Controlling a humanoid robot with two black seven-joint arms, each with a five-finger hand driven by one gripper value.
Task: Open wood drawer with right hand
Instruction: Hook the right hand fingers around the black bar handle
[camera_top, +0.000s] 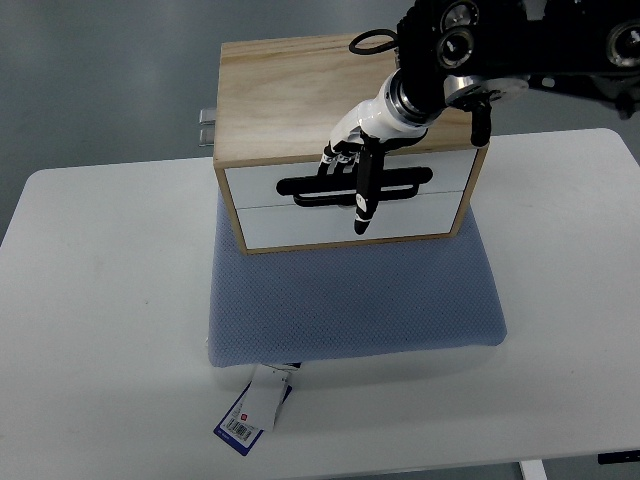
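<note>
The right robot hand (350, 165) comes down from the arm (520, 50) at the upper right and sits against the front of the wood drawer (345, 185), the upper of two white-faced drawers in a small box (300, 95). Its fingers (338, 155) are nearly open, reaching down at the black bar handle that runs across the drawer face directly beneath the hand, while one dark finger (364, 195) hangs straight down past the handle toward the lower drawer (345, 222); the hand looks open rather than clamped, and how deep the fingertips reach is hidden. The drawer appears closed, its face flush with the one below. The box rests on a blue padded mat (350, 300) that spreads out below the hand toward the camera, on a white surface (100, 300); a paper tag (255, 408) lies at the mat's near edge, well below and left of the hand. The drawer is probably light and stiff, with a smooth painted face and a protruding bar handle to hold. The box itself seems light too, and on a soft mat it may slide or tip forward with the pull instead of letting the drawer run out. The left hand is not visible.
</note>
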